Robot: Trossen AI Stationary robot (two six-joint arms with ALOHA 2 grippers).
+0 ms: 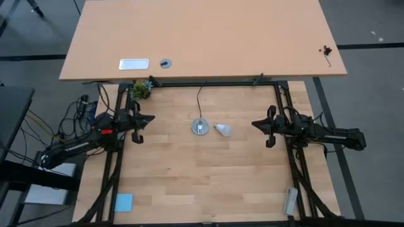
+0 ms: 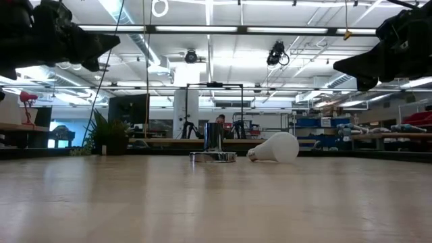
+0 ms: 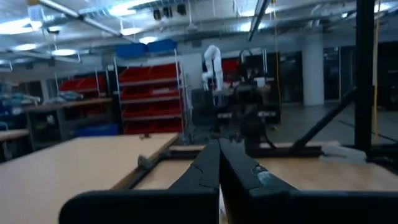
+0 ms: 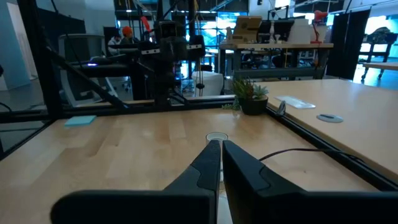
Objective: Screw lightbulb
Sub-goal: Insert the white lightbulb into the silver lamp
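Both grippers, left [image 1: 150,118] and right [image 1: 255,124], wait empty with fingers together; open the right before descending on the lightbulb [image 1: 223,130] lying just right of the socket [image 1: 200,127].

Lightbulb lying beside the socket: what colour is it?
The lightbulb is frosted white with a metallic screw end; the low view shows it best.

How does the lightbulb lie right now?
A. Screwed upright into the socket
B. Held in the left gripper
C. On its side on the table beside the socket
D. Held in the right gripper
C: the lightbulb lies tipped over on the table next to the socket, apart from both grippers.
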